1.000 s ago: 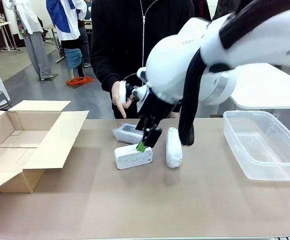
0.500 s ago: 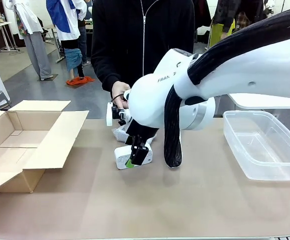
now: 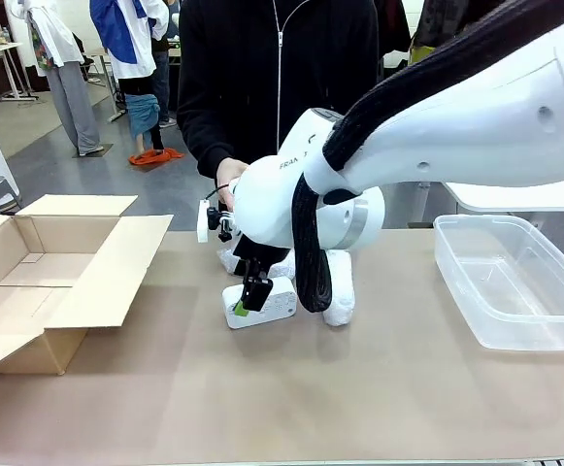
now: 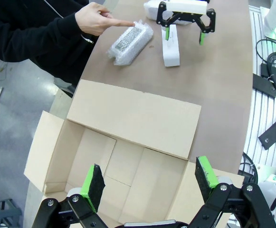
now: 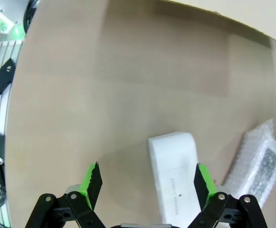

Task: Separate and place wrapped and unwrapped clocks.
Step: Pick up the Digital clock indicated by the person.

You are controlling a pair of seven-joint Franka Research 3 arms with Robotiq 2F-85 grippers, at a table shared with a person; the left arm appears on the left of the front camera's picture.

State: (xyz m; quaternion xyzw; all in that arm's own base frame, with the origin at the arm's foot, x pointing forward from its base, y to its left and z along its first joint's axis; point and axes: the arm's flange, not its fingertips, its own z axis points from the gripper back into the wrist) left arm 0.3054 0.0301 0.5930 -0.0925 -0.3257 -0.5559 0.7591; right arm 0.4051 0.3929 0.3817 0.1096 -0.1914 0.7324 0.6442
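Centrally on the table (image 3: 311,408) lies the bare clock (image 3: 274,303), a smooth white brick, flat on its side. Just above it hangs the right gripper (image 3: 247,299), jaws wide apart and holding nothing. In the right wrist view the bare clock (image 5: 173,173) sits between the green pads (image 5: 92,183), nearer one of them. One wrapped clock (image 3: 339,291) lies just right of the bare one. A second wrapped clock (image 3: 231,260) lies just beyond it, on the far side. A person's hand (image 4: 97,19) points at this far one (image 4: 130,40), fingertip at its wrap. Far left stands an open cardboard box (image 3: 68,291). The left gripper (image 4: 149,178) hovers over the box, jaws open and empty. Far right sits a clear plastic bin (image 3: 514,325).
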